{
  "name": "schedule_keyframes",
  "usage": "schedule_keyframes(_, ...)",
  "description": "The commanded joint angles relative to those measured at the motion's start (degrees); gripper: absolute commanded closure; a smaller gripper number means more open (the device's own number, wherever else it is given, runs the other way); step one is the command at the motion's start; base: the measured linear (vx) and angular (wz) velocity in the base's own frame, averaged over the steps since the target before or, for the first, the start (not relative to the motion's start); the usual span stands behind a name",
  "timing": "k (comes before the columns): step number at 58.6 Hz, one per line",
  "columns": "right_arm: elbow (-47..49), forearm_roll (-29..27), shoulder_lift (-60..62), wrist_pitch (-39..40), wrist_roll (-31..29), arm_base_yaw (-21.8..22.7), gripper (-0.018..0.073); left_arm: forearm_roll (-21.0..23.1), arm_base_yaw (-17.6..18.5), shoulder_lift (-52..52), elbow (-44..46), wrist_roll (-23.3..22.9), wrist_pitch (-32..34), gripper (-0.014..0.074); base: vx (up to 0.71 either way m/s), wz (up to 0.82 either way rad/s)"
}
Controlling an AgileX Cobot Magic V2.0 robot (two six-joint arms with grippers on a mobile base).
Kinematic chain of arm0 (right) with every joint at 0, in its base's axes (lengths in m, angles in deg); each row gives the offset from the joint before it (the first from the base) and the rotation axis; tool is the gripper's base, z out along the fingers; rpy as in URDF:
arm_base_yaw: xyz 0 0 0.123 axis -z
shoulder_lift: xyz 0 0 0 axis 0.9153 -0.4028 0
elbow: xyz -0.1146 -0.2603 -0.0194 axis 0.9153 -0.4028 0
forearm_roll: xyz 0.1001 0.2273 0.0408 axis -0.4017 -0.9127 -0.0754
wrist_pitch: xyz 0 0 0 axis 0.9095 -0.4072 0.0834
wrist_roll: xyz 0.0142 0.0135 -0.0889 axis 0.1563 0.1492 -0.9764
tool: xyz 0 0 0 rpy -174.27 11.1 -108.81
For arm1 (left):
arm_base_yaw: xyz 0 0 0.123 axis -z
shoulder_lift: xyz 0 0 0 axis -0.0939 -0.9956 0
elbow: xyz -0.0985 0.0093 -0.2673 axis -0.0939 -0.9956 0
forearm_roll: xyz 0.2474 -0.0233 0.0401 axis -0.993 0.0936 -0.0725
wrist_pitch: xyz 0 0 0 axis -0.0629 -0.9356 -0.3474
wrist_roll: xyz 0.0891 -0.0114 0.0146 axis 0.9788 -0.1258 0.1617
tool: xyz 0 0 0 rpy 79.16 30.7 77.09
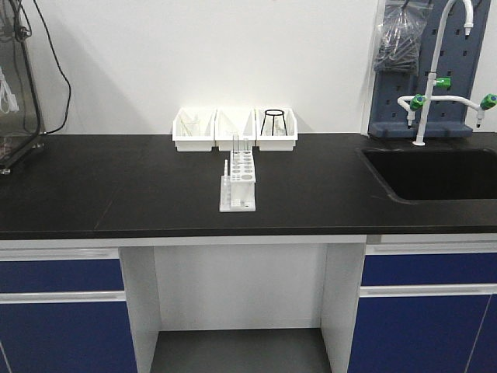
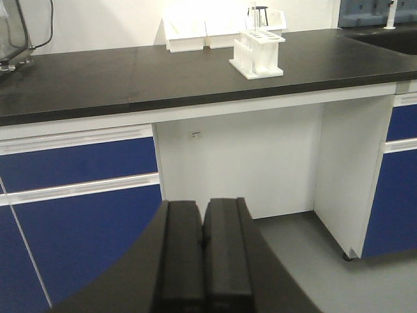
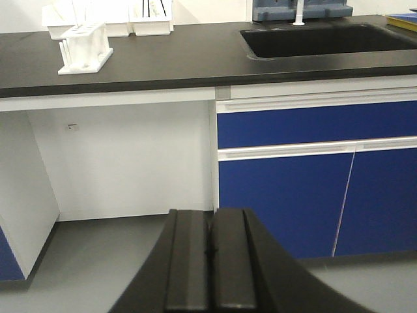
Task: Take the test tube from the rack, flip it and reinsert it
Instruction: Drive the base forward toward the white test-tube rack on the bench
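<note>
The white rack [image 1: 239, 181] stands on the black counter [image 1: 140, 186], in front of the bins. Two clear test tubes [image 1: 236, 144] stand upright in its far end, hard to tell apart. The rack also shows in the left wrist view [image 2: 257, 52] and the right wrist view [image 3: 85, 47]. My left gripper [image 2: 202, 210] is shut and empty, at about counter height, short of the counter. My right gripper [image 3: 211, 218] is shut and empty, also at about counter height. Neither arm shows in the front view.
Three white bins [image 1: 234, 129] sit against the wall behind the rack. A black sink [image 1: 435, 172] with a white tap [image 1: 443, 74] is at the right. Blue cabinet doors [image 3: 313, 182] flank an open knee space [image 1: 239, 303] under the counter.
</note>
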Motion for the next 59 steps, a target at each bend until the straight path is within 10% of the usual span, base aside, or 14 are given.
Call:
schedule_keyframes(1,-0.12,0.3,0.8,4.28,-0.54,0.14,0.057,0.27,0.01,0.44,0.23,-0.5,4.62,0.0602,0.17,0.0)
schedule_keyframes(59,-0.12,0.3,0.8,4.28,-0.54,0.14,0.057,0.27,0.01,0.44,0.23,-0.5,4.62,0.0602,0.35,0.01)
